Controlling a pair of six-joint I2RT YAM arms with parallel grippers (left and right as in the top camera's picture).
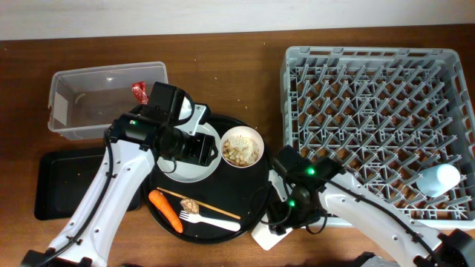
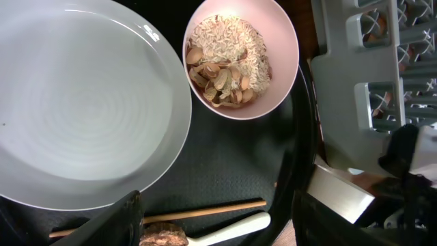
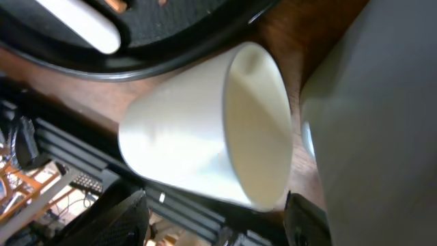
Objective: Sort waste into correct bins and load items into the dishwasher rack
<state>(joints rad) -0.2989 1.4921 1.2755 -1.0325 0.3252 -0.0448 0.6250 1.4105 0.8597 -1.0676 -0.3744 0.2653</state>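
Observation:
A white plate and a white bowl of beige crumbs sit on the round black tray. An orange carrot, a brown scrap, chopsticks and a white fork lie at its front. My left gripper hangs open and empty above the plate's right edge. My right gripper is open beside the pale cup, which lies on its side on the table. A red wrapper lies in the clear tub. The tissue is not visible.
The grey dishwasher rack fills the right side, with a blue cup lying in its front right corner. The shallow black tray sits at the front left, below the clear tub. The pale cup lies between the round tray and the rack.

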